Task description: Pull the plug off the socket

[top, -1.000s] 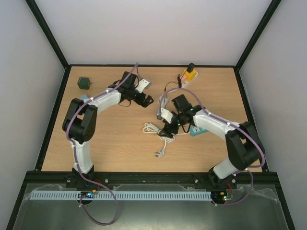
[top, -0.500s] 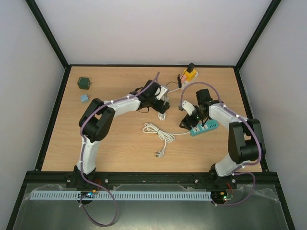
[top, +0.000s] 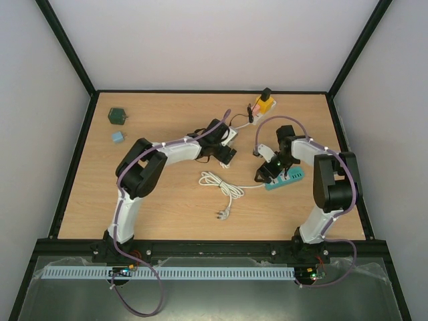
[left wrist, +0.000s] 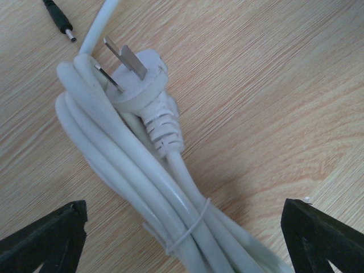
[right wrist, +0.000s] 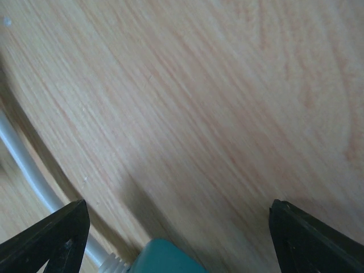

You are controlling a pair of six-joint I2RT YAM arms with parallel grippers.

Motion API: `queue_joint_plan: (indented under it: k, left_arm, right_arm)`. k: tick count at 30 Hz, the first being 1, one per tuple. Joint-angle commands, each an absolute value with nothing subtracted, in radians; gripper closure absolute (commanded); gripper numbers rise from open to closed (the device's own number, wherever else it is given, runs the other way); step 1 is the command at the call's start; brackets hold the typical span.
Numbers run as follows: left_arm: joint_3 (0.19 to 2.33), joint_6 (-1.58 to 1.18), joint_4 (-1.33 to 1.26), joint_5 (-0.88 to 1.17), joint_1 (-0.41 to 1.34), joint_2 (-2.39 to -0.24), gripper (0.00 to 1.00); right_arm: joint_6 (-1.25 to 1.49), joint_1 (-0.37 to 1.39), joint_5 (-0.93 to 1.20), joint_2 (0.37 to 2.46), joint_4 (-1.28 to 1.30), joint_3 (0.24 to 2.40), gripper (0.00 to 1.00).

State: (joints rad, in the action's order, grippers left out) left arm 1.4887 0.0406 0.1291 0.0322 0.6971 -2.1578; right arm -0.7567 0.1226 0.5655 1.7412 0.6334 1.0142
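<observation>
A teal power strip lies on the table at the right; its end also shows in the right wrist view, with its white lead running off to the left. My right gripper is open and empty, low over the strip's left end. A tied white cable bundle with a loose three-pronged white plug lies on the wood. My left gripper is open, its jaws on either side of the bundle, apart from it. No plug shows in the strip's sockets.
A loose white cable runs across the middle of the table, ending in a plug. A yellow block with a black adapter stands at the back. A dark green object and a small blue cube sit at the far left. A black barrel connector lies by the bundle.
My left arm has swung right, from the back middle to over the cable bundle. My right arm has moved from the loose cable to the power strip's left end.
</observation>
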Motion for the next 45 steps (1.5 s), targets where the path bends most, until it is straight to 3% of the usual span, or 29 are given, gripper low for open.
queue_joint_plan:
  k: [1,21,25,28,37,40,45]
  left_arm:
    - [1.431,0.123,0.230,-0.008,0.655,-2.111,0.09]
    - [1.314,0.411,0.430,0.155,0.438,-2.005,0.41]
    - [1.305,0.423,0.437,0.169,0.411,-1.990,0.45]
    - [1.294,0.420,0.433,0.168,0.393,-1.980,0.54]
    - [1.273,0.415,0.439,0.196,0.319,-1.953,0.68]
    - [1.267,0.425,0.447,0.236,0.301,-1.936,0.64]
    - [1.259,0.432,0.456,0.276,0.294,-1.898,0.34]
  right_arm:
    - [-0.789,0.123,0.558,1.750,0.713,0.989,0.16]
    - [-0.856,0.124,0.674,1.699,0.864,0.897,0.17]
    - [-0.862,0.114,0.750,1.703,0.910,0.973,0.18]
    - [-0.815,0.078,0.820,1.715,0.901,1.074,0.18]
    - [-0.518,-0.069,0.857,1.787,0.540,1.308,0.17]
    - [-0.415,-0.106,0.885,1.849,0.461,1.406,0.17]
    - [-0.231,-0.127,0.823,1.904,0.213,1.461,0.16]
